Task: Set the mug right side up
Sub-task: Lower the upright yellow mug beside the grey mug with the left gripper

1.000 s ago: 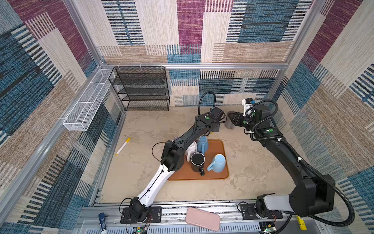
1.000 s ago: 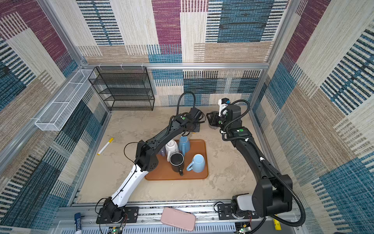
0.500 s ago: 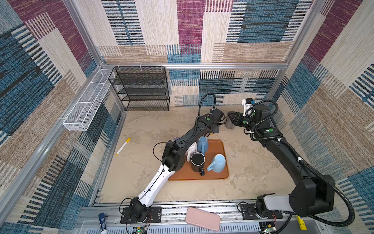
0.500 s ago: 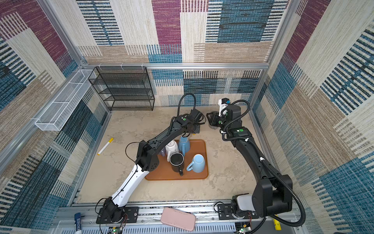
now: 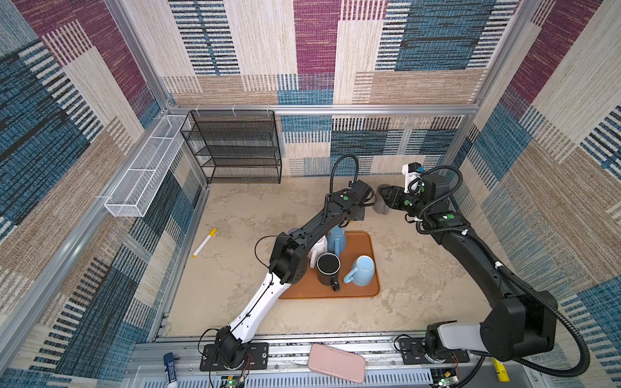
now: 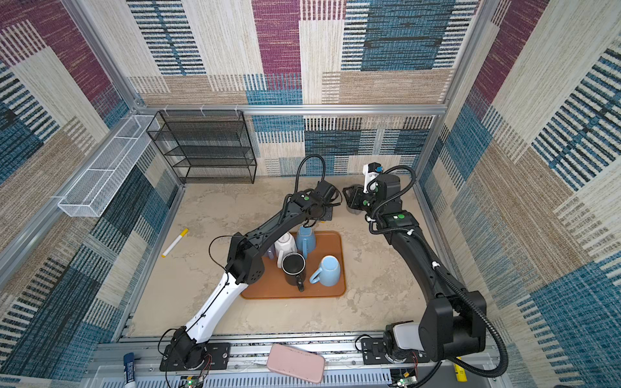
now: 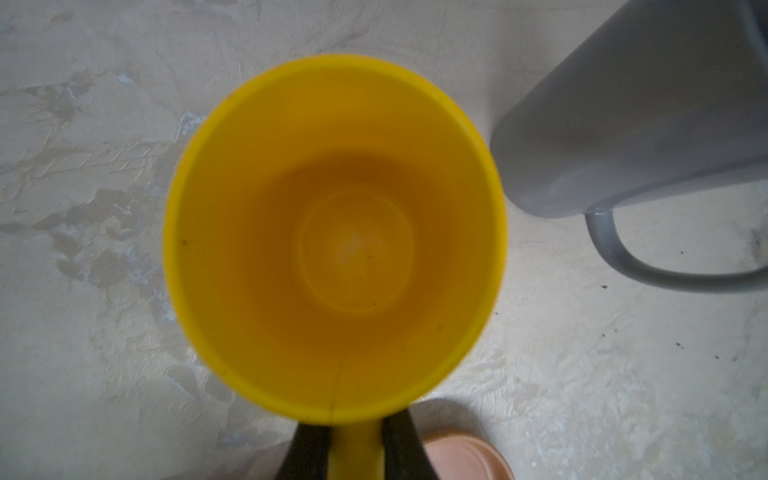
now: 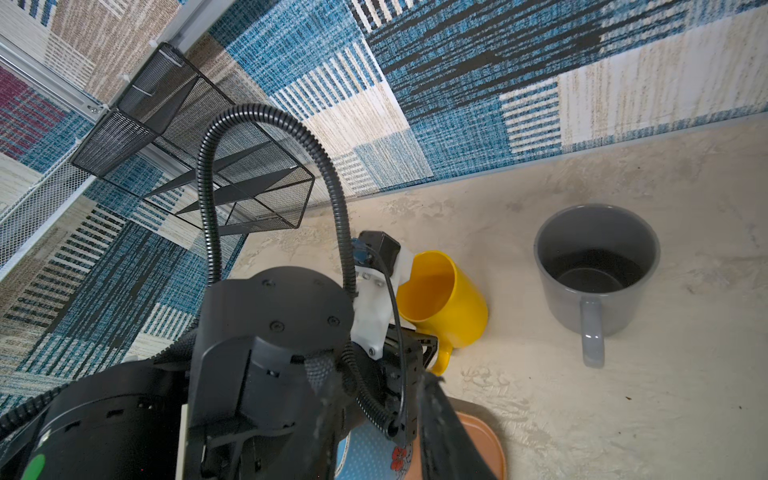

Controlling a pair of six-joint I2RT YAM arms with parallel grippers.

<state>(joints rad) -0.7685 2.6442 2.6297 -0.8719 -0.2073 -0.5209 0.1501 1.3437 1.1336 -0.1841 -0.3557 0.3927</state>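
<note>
The left gripper [image 7: 355, 449] is pinched narrow on the handle [image 8: 440, 361] of the yellow mug [image 8: 444, 299]. The mug is mouth up but tilted, its base meeting the table [image 8: 582, 415] just behind the tray [image 5: 366, 242]. The turn itself looks done and the setting-down is in hand. Next the mug needs levelling until its base sits flat, then the fingers need to spread and draw off the handle without tipping it. Just to its right the grey mug [image 8: 596, 270] stands upright, close but apart, so there is little room for a swing that way. The right gripper [image 5: 385, 196] hangs above the grey mug and appears to grip nothing; whether its fingers stand wide or narrow I cannot tell. Against the earlier top views almost nothing differs: the left arm has shifted very slightly, the right arm and the tray's mugs have not moved.
</note>
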